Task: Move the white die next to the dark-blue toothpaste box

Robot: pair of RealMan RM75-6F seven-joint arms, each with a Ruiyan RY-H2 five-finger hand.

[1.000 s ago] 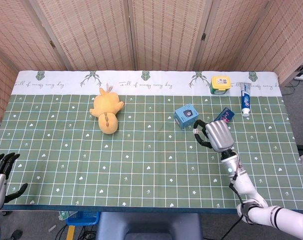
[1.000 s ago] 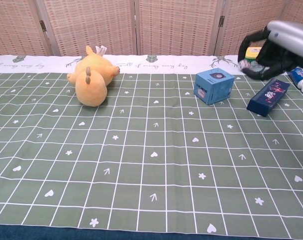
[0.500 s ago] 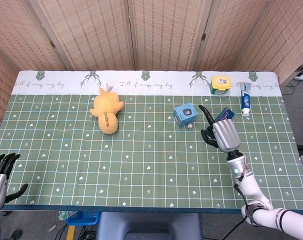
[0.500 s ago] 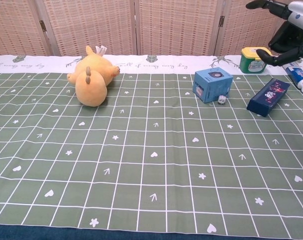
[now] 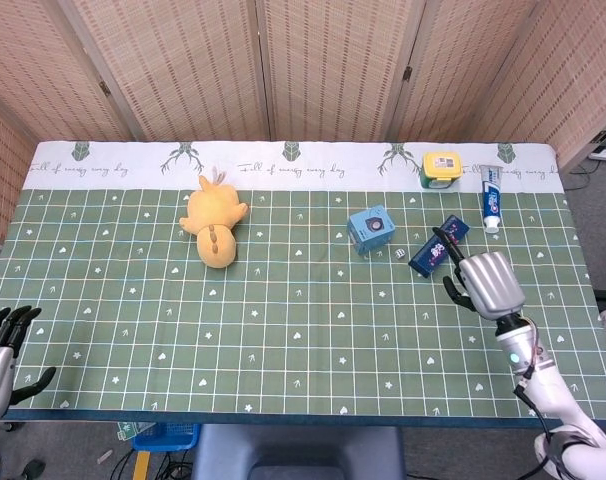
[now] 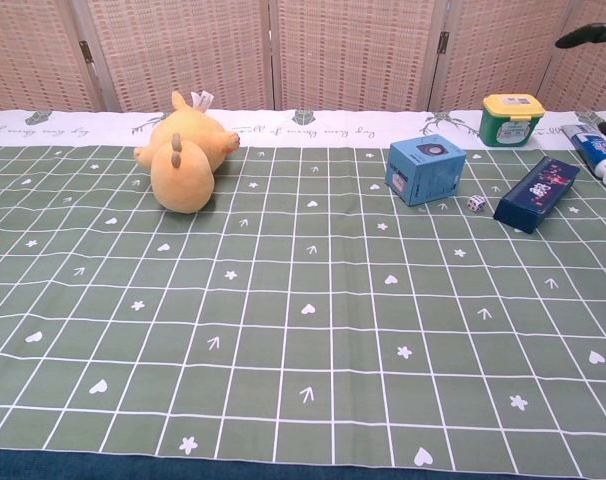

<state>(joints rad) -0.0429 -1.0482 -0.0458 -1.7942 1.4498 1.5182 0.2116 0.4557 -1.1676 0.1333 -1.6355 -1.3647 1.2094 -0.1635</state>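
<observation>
White die [image 5: 399, 254] on tabletop [image 5: 283, 330] between blue box [image 5: 371, 230] and dark-blue toothpaste box [image 5: 439, 245]; right hand [image 5: 488, 283] empty, fingers apart; left hand [image 5: 1, 350] empty, spread.

A folding screen [image 5: 313, 65] of woven, tan reed panels in pale wooden frames stands behind the bench [image 5: 283, 340], its panels joined by small dark hinges. The bench carries a green cloth with a white grid, small hearts and arrows, and a white band with antler motifs along the far edge. Grey floor [image 5: 593, 200] shows at right, evenly lit.
</observation>
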